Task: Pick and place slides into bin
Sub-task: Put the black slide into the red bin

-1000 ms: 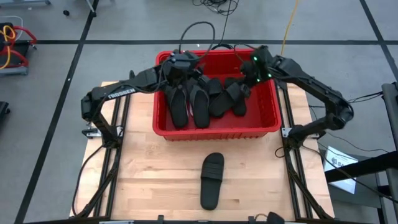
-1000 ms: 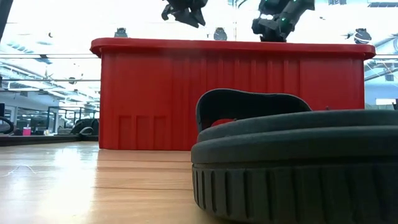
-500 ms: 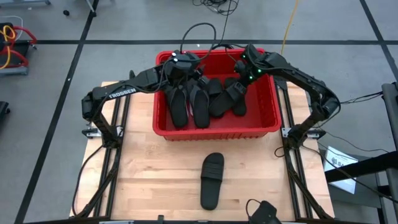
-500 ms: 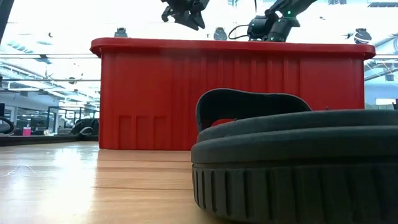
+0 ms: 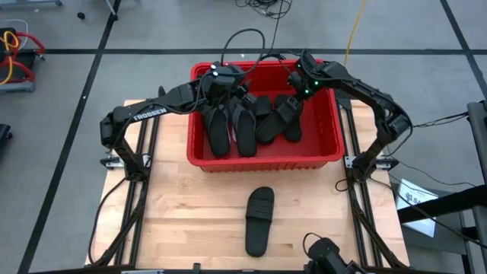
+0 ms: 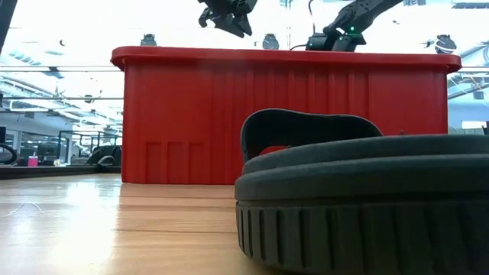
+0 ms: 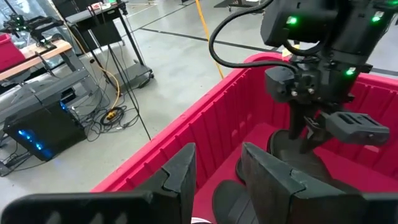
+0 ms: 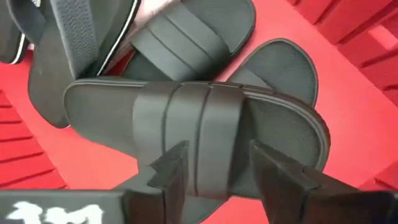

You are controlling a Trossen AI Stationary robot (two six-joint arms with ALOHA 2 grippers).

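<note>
The red bin (image 5: 262,164) stands at the table's far middle with several black slides (image 5: 243,125) lying in it. One more black slide (image 5: 259,221) lies flat on the wood near the front edge, and it fills the low view (image 6: 367,198). My right gripper (image 8: 217,174) is open, low over the bin's far right part (image 5: 298,93). A wide-strap black slide (image 8: 193,118) lies on the others just below its fingers. My left gripper (image 7: 217,174) hangs open and empty above the bin's far left part (image 5: 225,85).
The bin's rim (image 6: 283,57) and ribbed walls (image 7: 205,124) surround both grippers. Bare wood lies to the left and right of the loose slide. The arms' frames run along both table sides, and a dark object (image 5: 327,255) sits at the near edge.
My right gripper has sunk toward the bin's far right part and shifted a little toward the table's left, and its arm has folded in. In the low view it has dropped further behind the rim. My left gripper has kept still.
</note>
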